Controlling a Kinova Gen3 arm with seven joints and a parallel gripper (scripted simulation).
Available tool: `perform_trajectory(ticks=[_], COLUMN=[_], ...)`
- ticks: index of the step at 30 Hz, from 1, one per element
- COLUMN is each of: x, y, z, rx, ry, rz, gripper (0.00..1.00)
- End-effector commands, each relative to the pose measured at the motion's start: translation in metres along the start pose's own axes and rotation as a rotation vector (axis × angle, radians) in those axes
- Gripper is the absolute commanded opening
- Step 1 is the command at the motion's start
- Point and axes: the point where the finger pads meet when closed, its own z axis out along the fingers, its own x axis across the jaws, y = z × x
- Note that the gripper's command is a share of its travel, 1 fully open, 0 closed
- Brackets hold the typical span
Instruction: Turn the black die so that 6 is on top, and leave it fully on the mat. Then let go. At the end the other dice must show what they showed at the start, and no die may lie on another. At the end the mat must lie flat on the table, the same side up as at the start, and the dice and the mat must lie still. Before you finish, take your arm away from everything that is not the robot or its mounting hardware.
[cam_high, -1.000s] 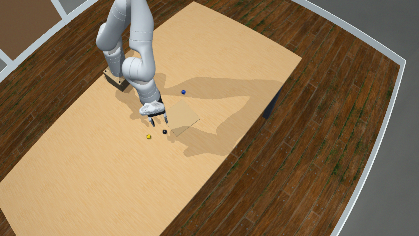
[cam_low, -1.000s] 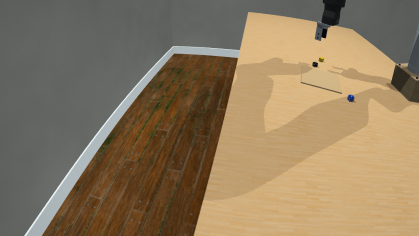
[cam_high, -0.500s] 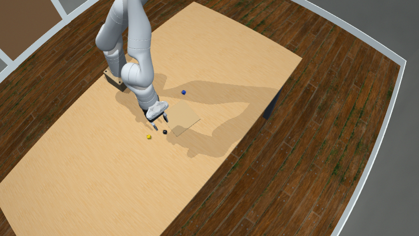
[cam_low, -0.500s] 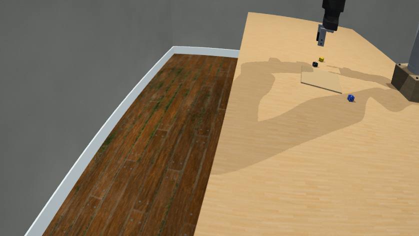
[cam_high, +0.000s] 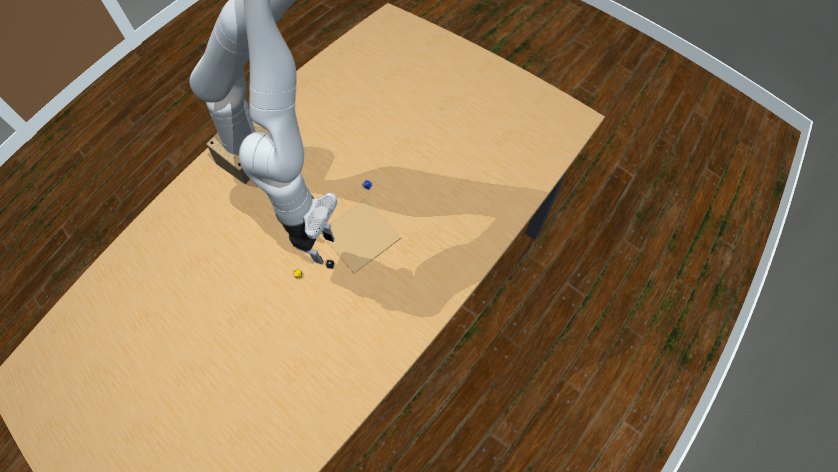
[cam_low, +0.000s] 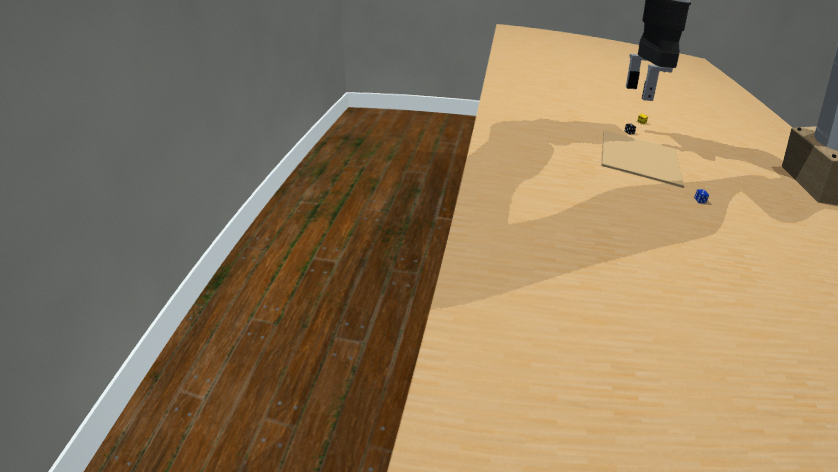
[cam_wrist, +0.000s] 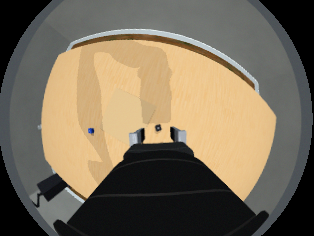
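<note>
The black die lies on the bare table just off a corner of the tan mat. Its top face is too small to read. My gripper is open and empty. It hangs above the black die, some way over the table. In the wrist view the die shows between the two fingertips.
A yellow die lies on the table a little beyond the black one. A blue die lies on the other side of the mat. The arm's base block stands near the table edge.
</note>
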Motion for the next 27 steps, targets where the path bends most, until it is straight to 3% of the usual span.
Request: perform_trajectory(ticks=[1,13,27], x=[0.0051,0.0032,0.0029], y=[0.0026,0.0024,0.0024], z=[-0.0007,0.0032,0.0038], rx=[0.002,0.013,0.015], ry=[0.002,0.007,0.008], rz=[0.007,-0.203,-0.244], gripper=[1.00,1.00,1.00])
